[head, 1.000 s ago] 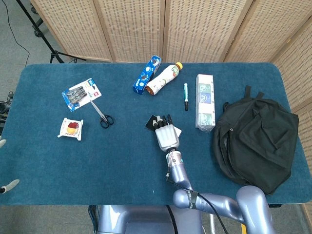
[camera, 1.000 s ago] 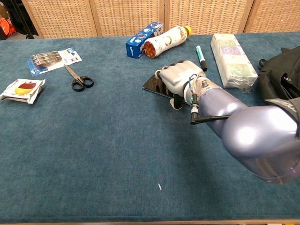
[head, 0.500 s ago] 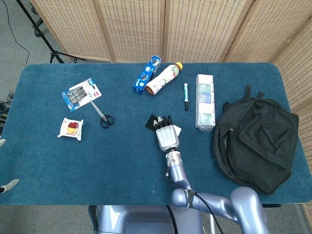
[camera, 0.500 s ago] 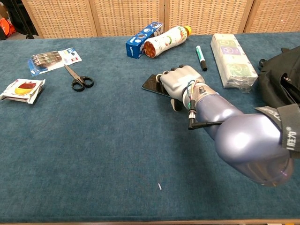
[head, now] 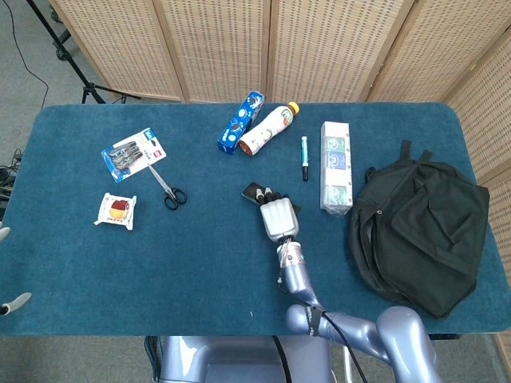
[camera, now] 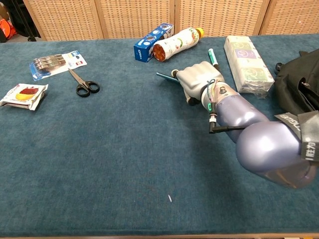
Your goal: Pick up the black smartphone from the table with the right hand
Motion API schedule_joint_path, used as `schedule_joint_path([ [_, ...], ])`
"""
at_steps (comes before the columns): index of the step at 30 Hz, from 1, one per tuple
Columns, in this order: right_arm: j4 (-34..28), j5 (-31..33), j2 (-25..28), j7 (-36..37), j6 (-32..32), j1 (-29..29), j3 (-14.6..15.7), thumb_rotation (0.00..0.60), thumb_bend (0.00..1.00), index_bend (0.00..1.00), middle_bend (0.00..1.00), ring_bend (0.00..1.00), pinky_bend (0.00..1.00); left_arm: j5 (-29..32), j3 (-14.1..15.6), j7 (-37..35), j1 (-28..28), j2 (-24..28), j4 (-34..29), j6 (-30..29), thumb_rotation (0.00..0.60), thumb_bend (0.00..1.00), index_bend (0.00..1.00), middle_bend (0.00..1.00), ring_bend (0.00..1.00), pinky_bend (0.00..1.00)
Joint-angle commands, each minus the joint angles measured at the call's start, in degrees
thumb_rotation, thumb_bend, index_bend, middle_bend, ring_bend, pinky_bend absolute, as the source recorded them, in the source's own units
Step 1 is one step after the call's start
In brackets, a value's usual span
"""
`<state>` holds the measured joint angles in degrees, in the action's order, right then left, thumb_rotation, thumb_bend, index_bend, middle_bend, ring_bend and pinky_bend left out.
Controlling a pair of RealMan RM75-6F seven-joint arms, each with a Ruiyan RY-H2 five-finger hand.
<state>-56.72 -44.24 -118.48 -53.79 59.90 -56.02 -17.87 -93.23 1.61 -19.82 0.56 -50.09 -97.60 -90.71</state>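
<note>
We see matt, napped blue cloth table cover (head: 96, 255). Glossy black glass-faced smartphone (head: 254, 191) thin, smooth. Pale grey plastic right hand (camera: 198, 80) satin; lavender metal-look arm shell (camera: 269, 149) shiny. Black fabric backpack (head: 419, 227) matt, creased. Woven cane screen panels (head: 215, 44) rough, wood-framed.
</note>
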Motion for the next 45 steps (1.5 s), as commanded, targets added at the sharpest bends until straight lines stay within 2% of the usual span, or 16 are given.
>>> schedule_joint_path([
  [1,-0.19,-3.09,1.03,3.87,-0.43,0.74,0.56,0.6,1.0,0.4,0.41,0.39,0.48,0.15,-0.04,0.09,0.0,-0.04,0.0,0.03,0.6,0.0,0.06,0.0,0.0,0.05],
  [7,-4.72,-4.62,3.86,8.33,-0.65,2.21,-0.37,0.6,1.0,0.41,0.43,0.42,0.5,0.18,-0.03,0.54,0.04,-0.13,-0.11,0.16,0.6,0.0,0.06,0.0,0.0,0.05],
  [11,-7.36,-2.96,5.75,11.36,-1.37,3.11,-2.76,0.6,1.0,0.42,0.44,0.43,0.5,0.13,0.04,0.93,0.06,-0.22,-0.2,0.27,0.6,0.0,0.06,0.0,0.0,0.05],
  [15,-4.78,-3.83,7.36,10.0,-0.78,2.67,-2.71,0.6,1.0,0.42,0.44,0.43,0.5,0.12,0.01,1.33,0.09,-0.31,-0.33,0.29,0.6,0.0,0.06,0.0,0.0,0.05],
  [21,2.98,-7.46,8.75,11.17,-1.21,2.57,-0.79,0.6,1.0,0.42,0.4,0.42,0.5,0.29,-0.04,1.82,0.14,-0.48,-0.45,0.44,0.6,0.0,0.06,0.0,0.0,0.05],
  [22,4.1,-8.01,8.81,12.02,-1.35,2.56,-0.75,0.6,0.97,0.4,0.35,0.37,0.49,0.35,-0.05,1.94,0.17,-0.51,-0.47,0.51,0.6,0.0,0.06,0.0,0.0,0.05],
  [24,5.03,-8.19,9.04,13.59,-2.17,2.72,-0.96,0.6,0.84,0.33,0.22,0.23,0.4,0.49,-0.07,2.08,0.22,-0.52,-0.6,0.68,0.6,0.0,0.06,0.0,0.0,0.05],
  [26,4.2,-7.5,9.78,15.21,-3.5,3.09,-1.62,0.6,0.71,0.27,0.14,0.12,0.3,0.62,-0.12,2.17,0.28,-0.54,-0.66,0.8,0.6,0.0,0.06,0.0,0.0,0.05],
  [29,2.39,-7.97,10.92,15.71,-3.05,3.45,-1.75,0.6,0.67,0.26,0.13,0.1,0.29,0.71,-0.13,2.32,0.34,-0.57,-0.64,0.95,0.6,0.0,0.06,0.0,0.0,0.05],
  [33,-3.7,-11.22,14.13,16.66,-0.51,4.53,-0.89,0.6,0.63,0.26,0.13,0.1,0.27,0.8,-0.2,2.13,0.32,-0.51,-0.62,0.85,0.6,0.0,0.06,0.0,0.0,0.05],
  [34,-5.4,-12.02,15.08,16.95,0.01,4.89,-0.61,0.6,0.55,0.26,0.13,0.08,0.24,0.77,-0.21,2.06,0.29,-0.5,-0.6,0.76,0.6,0.0,0.06,0.0,0.0,0.05],
  [36,-9.97,-14.74,18.07,17.83,1.53,6.15,0.59,0.6,0.33,0.25,0.09,0.03,0.15,0.69,-0.22,1.84,0.21,-0.47,-0.49,0.53,0.6,0.0,0.06,0.0,0.0,0.05],
  [38,-14.88,-17.4,21.85,18.8,2.61,7.92,2.35,0.6,0.08,0.19,0.02,0.0,0.06,0.58,-0.24,1.7,0.1,-0.48,-0.32,0.23,0.6,0.0,0.06,0.0,0.0,0.05],
  [39,-17.88,-18.55,24.38,19.05,3.23,9.18,3.44,0.6,0.03,0.17,0.01,0.0,0.04,0.45,-0.23,1.76,0.04,-0.54,-0.18,0.04,0.6,0.0,0.06,0.0,0.0,0.05],
  [40,-19.78,-19.31,26.04,19.19,3.77,10.01,4.09,0.6,0.0,0.15,0.0,0.0,0.02,0.33,-0.23,1.9,0.0,-0.6,-0.08,-0.09,0.6,0.0,0.06,0.0,0.0,0.04],
  [45,-30.07,-26.84,35.95,24.15,9.81,16.4,8.67,0.6,0.0,0.14,0.0,0.0,0.01,-0.1,-0.25,3.34,-0.31,-1.18,0.03,-0.88,0.6,0.0,0.05,0.0,0.0,0.03],
])
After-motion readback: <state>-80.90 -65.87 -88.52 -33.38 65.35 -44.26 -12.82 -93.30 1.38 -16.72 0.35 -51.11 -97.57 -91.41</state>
